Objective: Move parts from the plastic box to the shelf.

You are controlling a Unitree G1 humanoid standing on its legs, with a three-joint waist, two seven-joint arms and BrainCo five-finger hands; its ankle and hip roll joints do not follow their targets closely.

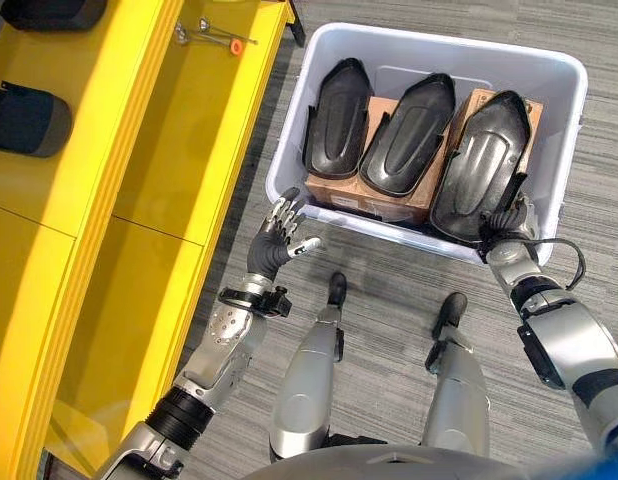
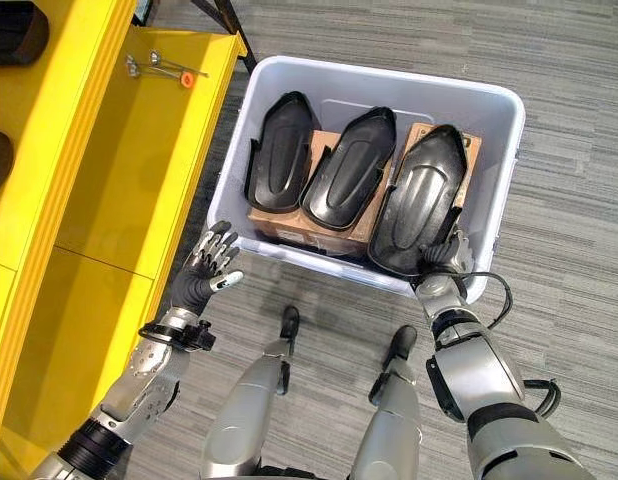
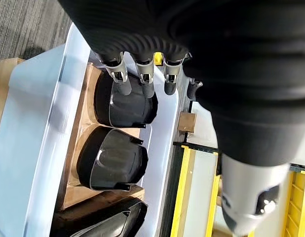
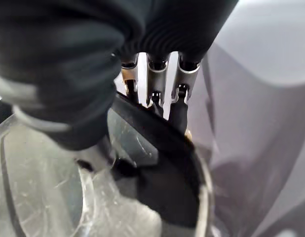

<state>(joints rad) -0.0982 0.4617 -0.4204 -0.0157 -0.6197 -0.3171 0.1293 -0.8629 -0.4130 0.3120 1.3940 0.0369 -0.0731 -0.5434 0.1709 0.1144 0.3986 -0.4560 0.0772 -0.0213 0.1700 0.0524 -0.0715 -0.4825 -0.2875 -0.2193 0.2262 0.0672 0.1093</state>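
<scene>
A white plastic box [image 1: 564, 120] sits on the grey carpeted floor [image 1: 389, 300] beside a yellow shelf [image 1: 179, 150], and three black moulded parts lie inside it, propped side by side on brown cardboard cartons [image 1: 374, 195]. The right hand [image 1: 505, 218] reaches over the box's near wall and is beginning to close on the near end of the black part [image 1: 484, 165] farthest from the shelf; the right wrist view shows its fingers [image 4: 178, 106] curled over the part's thin rim with the thumb underneath. The left hand [image 1: 281, 233] hovers just outside the box's near corner on the shelf side, fingers spread and relaxed, holding nothing; through its own wrist view the middle part [image 3: 113, 160] and the part nearest the shelf [image 3: 124, 101] lie untouched past its fingertips. The parts look like hollow, glossy plastic shells, probably light and fairly stiff but likely to flex at the edges and to slip against smooth fingers, so a pinch across the rim at one end seems workable, while a second hold at the far end or under the curved body would likely steady the long shape in transit. On the shelf, well away from the box, lie two dark parts [image 1: 27, 120] on the upper level and a small metal tool with an orange tip [image 1: 214, 36] on a lower one. The lift appears not yet begun, since the part at the right hand rests on its carton inside the box.
</scene>
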